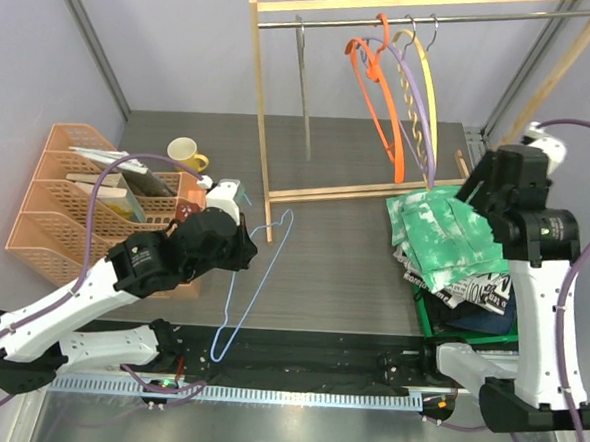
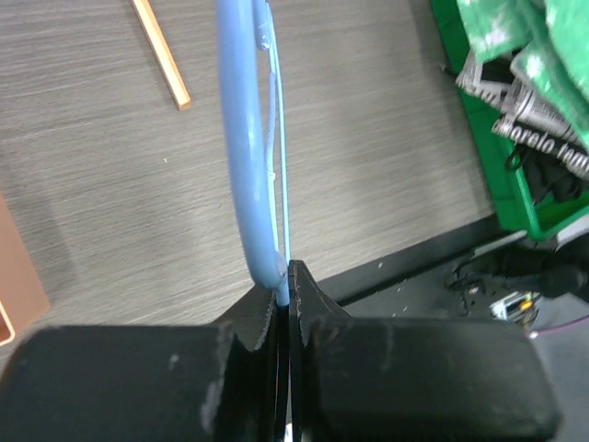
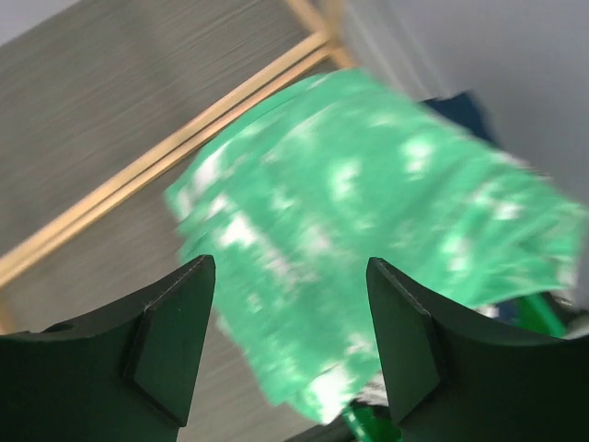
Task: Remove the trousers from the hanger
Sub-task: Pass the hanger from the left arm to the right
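Bottom of the overhead view: the left arm (image 1: 80, 303) reaches up toward centre left, and the left tool (image 1: 241, 246) is clamped tight on the thin wire of a bare blue hanger (image 2: 241, 157). No gap shows between the jaws in the left wrist view. The hanger is held well above the dark surface (image 1: 343, 254), its long axis running from lower centre to upper centre of the frame. No cloth is on it. Further in, at centre right, the right arm (image 1: 541, 296) stands over a green bin (image 1: 432, 315). The right tool (image 3: 288, 304) has its jaws spread wide with nothing between them, and the green-and-white mottled trousers (image 1: 445, 230) lie directly beyond the fingertips. These trousers rest on top of the pile in the bin. Their fold runs from upper left to lower right of the overhead view, and one corner overhangs the bin toward the surface. The newspaper-print trousers (image 1: 489, 289) and the navy trousers (image 1: 489, 320) show beneath them; any others are hidden. The pile lies well apart from the left tool, on the right side of the frame. The right tool is plainly the nearer. Farthest, across the top of the frame, the wooden rack (image 1: 269, 159) carries orange, purple, yellow, gold and grey hangers, all bare. Assessment: the mottled trousers appear clear of the blue hanger, so any further handling of the pile falls to the right arm.
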Controlling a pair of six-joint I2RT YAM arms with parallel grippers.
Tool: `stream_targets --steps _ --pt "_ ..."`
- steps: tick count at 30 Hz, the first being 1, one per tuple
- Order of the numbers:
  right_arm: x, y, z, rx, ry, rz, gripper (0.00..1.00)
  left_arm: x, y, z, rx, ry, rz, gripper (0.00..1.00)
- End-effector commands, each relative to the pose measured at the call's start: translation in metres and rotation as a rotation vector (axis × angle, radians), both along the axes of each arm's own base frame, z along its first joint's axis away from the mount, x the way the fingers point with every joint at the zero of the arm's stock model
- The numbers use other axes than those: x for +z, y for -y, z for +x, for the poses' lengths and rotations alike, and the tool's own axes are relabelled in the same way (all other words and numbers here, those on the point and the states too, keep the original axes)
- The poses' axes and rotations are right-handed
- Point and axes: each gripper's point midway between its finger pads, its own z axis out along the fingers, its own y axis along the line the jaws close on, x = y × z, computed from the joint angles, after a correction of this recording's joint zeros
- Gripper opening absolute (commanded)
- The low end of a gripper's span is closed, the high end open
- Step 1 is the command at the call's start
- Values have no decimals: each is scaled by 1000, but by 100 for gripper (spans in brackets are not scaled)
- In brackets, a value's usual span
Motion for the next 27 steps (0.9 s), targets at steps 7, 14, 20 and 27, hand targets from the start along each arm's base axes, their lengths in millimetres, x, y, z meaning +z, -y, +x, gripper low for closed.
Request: stream_targets --steps 7,14,20,27 --pt "-59 -155 -31 524 -26 241 70 21 10 38 238 19 -119 0" --pt "-102 -230 -90 784 -81 320 70 15 2 55 379 27 -102 0" --pt "-99 -331 -158 1137 -19 262 77 12 -5 62 442 30 -57 0" --pt "-67 -405 -182 1254 124 55 84 8 -15 64 477 34 -9 0"
